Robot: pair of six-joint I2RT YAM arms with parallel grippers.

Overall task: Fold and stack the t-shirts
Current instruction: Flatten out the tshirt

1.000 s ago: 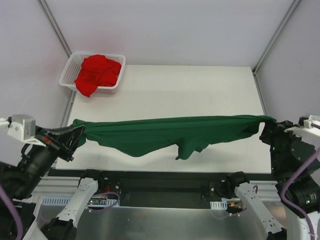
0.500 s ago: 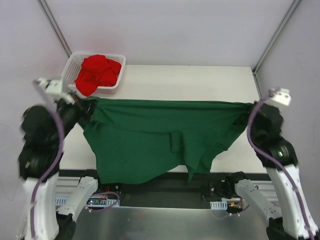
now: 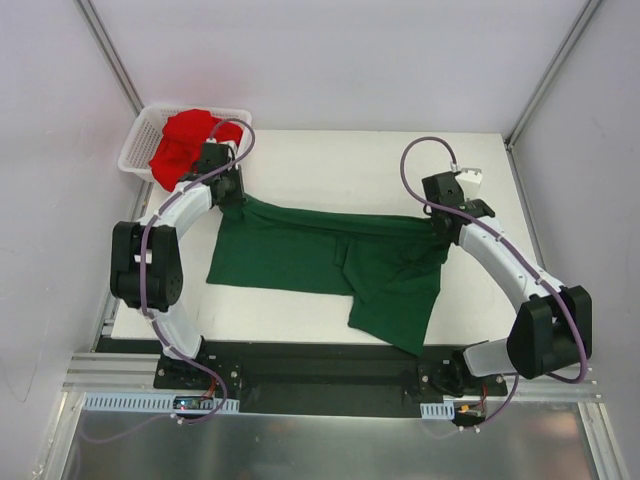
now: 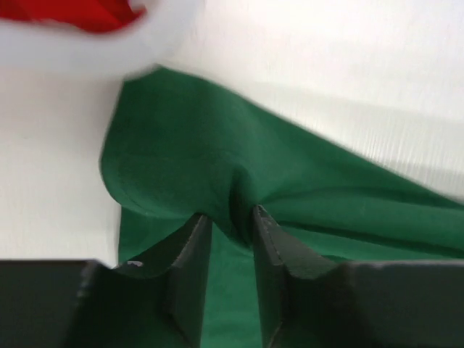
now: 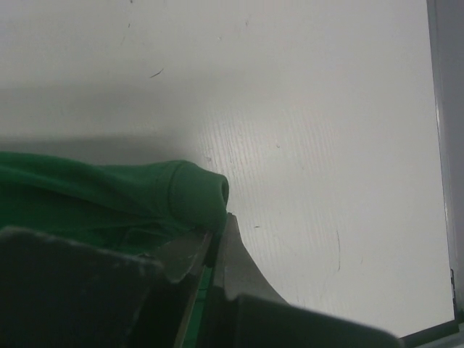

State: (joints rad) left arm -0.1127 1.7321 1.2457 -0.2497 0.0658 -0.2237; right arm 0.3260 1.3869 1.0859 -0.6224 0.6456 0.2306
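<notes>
The dark green t-shirt lies spread on the white table, its lower right part crumpled and reaching toward the front edge. My left gripper sits at its far left corner. In the left wrist view the jaws stand a little apart, with a puckered fold of the green cloth between their tips. My right gripper is at the shirt's far right corner, shut on a rolled hem of the green cloth. The red t-shirt is heaped in the basket.
The white mesh basket stands at the table's far left corner, close behind my left gripper; its rim shows in the left wrist view. The table's right edge runs near my right gripper.
Both arms swung forward and down, laying the hanging green t-shirt flat on the table. The left jaws have parted slightly; the right stays shut.
</notes>
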